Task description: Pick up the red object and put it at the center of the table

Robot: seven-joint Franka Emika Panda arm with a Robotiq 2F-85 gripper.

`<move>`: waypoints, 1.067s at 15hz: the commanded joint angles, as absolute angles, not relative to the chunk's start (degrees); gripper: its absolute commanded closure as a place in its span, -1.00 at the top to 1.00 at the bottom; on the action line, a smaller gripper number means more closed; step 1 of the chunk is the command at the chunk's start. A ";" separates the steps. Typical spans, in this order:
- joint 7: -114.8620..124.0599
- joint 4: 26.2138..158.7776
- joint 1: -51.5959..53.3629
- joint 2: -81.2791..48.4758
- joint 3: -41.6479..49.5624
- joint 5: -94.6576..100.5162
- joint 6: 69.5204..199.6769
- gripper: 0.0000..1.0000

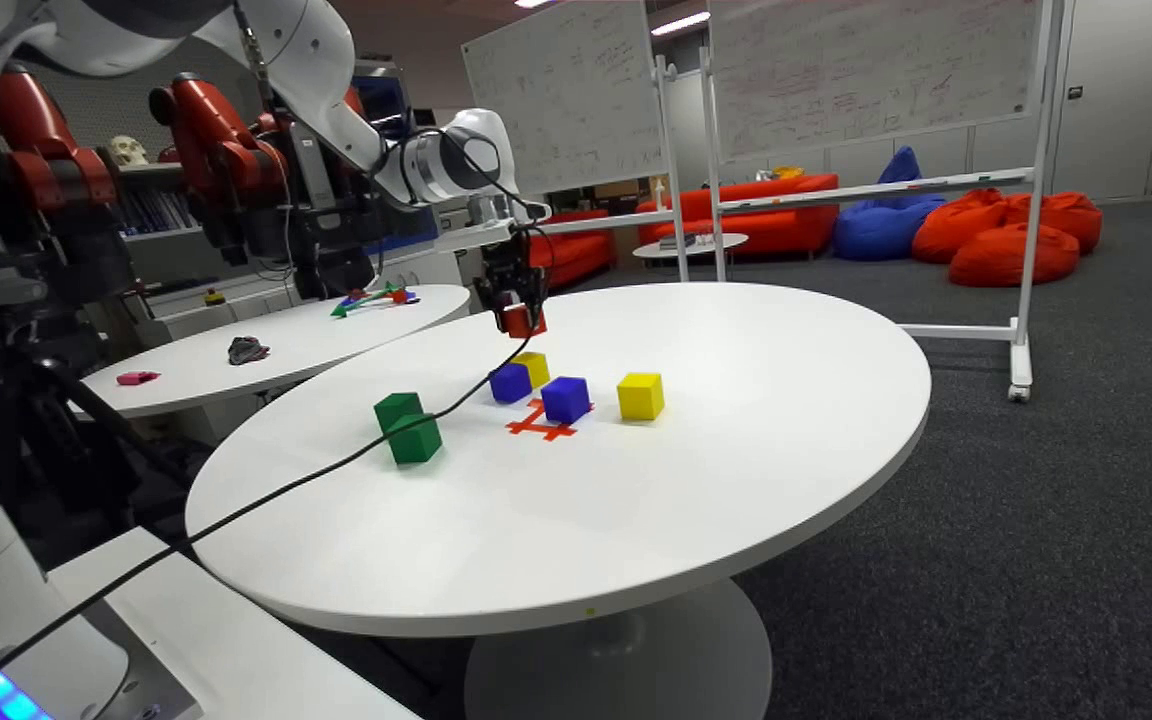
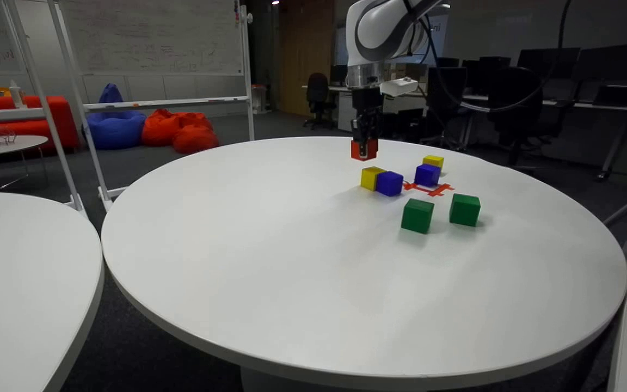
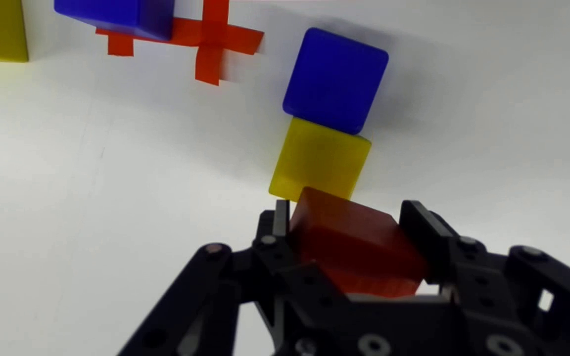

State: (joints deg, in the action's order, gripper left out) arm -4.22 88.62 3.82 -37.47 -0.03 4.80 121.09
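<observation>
The red object is a red block, seen in an exterior view (image 1: 526, 322), in an exterior view (image 2: 356, 151) and in the wrist view (image 3: 349, 227). My gripper (image 3: 347, 212) is shut on it, with a finger on each side; the block sits slanted between the fingers. The gripper (image 1: 514, 300) holds it above the round white table (image 1: 736, 480), apart from the top. In the wrist view the block overlaps the near end of a yellow block (image 3: 322, 158) below it. Red tape strips (image 3: 211, 37) mark the tabletop.
A blue block (image 3: 335, 81) touches that yellow block. Another blue block (image 2: 427, 175) stands at the tape, with a second yellow block (image 2: 434, 160) behind it. Two green blocks (image 2: 417, 216) (image 2: 465, 210) stand nearby. A black cable (image 1: 336, 465) crosses in front of the table in an exterior view.
</observation>
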 commanded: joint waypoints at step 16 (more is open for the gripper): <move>-3.11 105.27 -0.29 -29.76 1.50 4.64 128.48 -0.29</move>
State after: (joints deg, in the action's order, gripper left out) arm -4.16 100.09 0.33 -33.37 1.41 4.76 126.25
